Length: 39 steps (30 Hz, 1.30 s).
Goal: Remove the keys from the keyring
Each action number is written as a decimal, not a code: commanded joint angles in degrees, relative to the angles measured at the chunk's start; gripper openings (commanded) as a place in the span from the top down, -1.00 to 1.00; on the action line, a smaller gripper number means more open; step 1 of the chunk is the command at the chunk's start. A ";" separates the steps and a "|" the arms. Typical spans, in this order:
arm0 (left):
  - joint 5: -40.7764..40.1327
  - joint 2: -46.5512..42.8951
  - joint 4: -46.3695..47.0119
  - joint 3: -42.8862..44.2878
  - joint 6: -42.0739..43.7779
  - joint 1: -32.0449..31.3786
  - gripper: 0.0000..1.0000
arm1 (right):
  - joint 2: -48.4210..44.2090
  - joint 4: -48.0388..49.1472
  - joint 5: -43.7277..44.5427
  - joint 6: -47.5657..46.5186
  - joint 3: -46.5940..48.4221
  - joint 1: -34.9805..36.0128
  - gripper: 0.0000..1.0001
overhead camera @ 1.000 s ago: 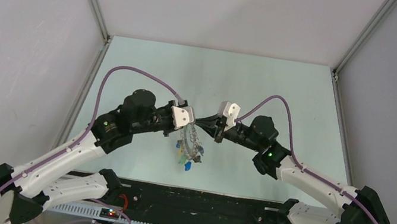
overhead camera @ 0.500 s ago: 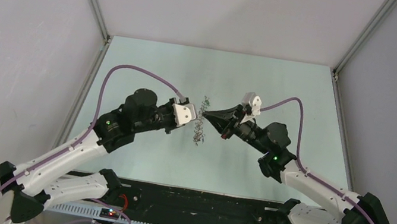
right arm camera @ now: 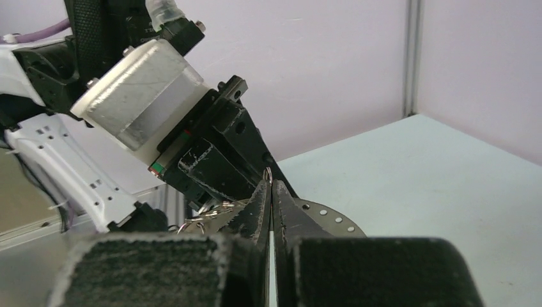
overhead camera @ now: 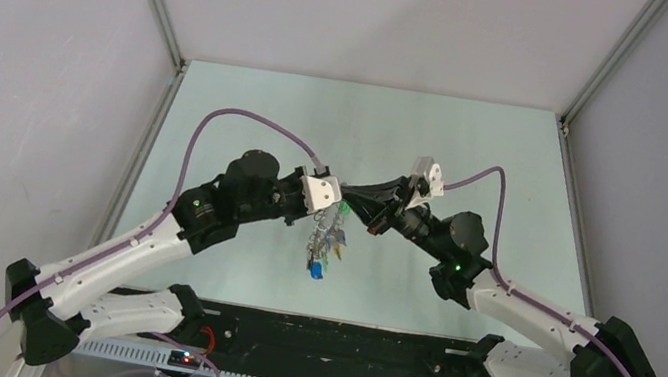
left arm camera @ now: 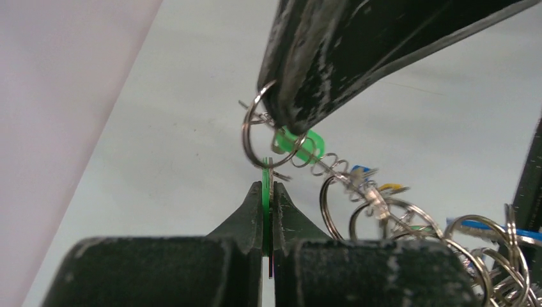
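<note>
From above, finds the left hand (overhead camera: 337, 207) and right hand (overhead camera: 355, 198) tip to tip over the pale green tabletop (overhead camera: 250, 115), a bunch of small metal keys with blue and green plastic heads (overhead camera: 324, 251) dangling just below them; from the left wrist, shows the left hand pressed together on a flat green plastic tag (left arm camera: 266, 192), the right hand's fingers (left arm camera: 332, 57) pinching a small silver wire ring (left arm camera: 246, 134) just above it; from the right wrist, shows the right hand clamped on that ring, a flat grey perforated metal keyring (right arm camera: 329, 220) partly hidden behind its tips.
</note>
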 commanded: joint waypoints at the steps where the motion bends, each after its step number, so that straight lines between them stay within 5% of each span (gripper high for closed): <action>1: -8.37 1.65 1.62 1.92 -2.66 -0.09 0.99 | -3.63 -0.17 7.06 -5.17 1.03 0.15 1.00; 12: -20.39 9.94 3.94 6.28 -18.38 5.78 1.00 | -20.29 -30.23 31.39 -12.78 -0.31 -2.18 1.00; 18: -15.93 17.27 8.19 7.32 -32.01 15.72 0.99 | -24.24 -36.18 36.67 -16.24 -0.55 -3.42 1.00; 29: -6.97 38.44 15.14 20.10 -44.72 14.03 0.99 | -32.88 -42.02 40.00 -15.92 0.05 -4.47 1.00; 36: -4.46 53.87 16.16 37.10 -48.20 12.64 0.97 | -38.52 -47.97 43.29 -16.68 1.03 -4.40 1.00; 37: -4.33 55.26 16.17 38.37 -48.30 12.31 0.91 | -38.85 -48.17 44.03 -16.65 1.03 -4.40 1.00; 39: -5.43 56.10 16.13 40.85 -49.92 11.99 0.24 | -39.75 -48.59 44.67 -16.66 1.03 -4.42 1.00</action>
